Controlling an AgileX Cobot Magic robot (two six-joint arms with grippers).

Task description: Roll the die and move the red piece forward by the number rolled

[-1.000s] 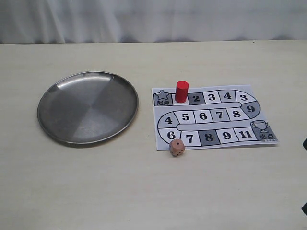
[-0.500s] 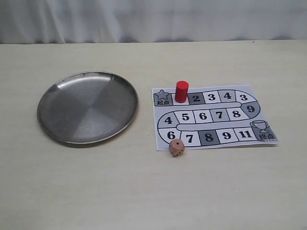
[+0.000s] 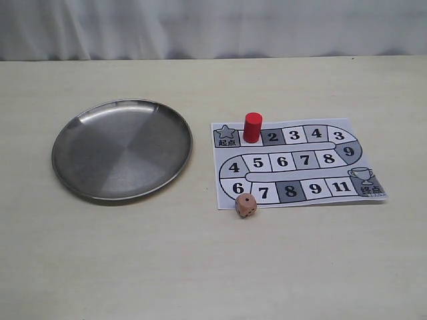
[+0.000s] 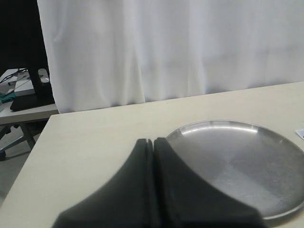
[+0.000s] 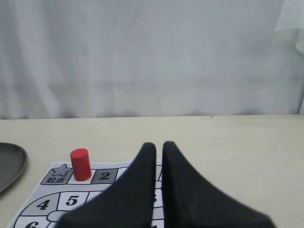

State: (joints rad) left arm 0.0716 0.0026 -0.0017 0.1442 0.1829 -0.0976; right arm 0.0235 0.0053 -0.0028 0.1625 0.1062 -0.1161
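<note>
In the exterior view, the die (image 3: 246, 206) sits at the near left corner of the game board (image 3: 300, 163), overlapping its near edge beside square 6. The red piece (image 3: 252, 127) stands upright at the board's far left, between the star square and 2. A steel plate (image 3: 122, 149) lies well left of the board. No arm shows here.

In the left wrist view, the left gripper (image 4: 150, 141) has its fingers pressed together on nothing, well short of the plate. No die is in sight.

In the right wrist view, the right gripper (image 5: 156, 144) is closed to a thin slit and holds nothing. It faces the board, so this arm is probably nearer the die. A cube offers no preferred grasp axis.
</note>
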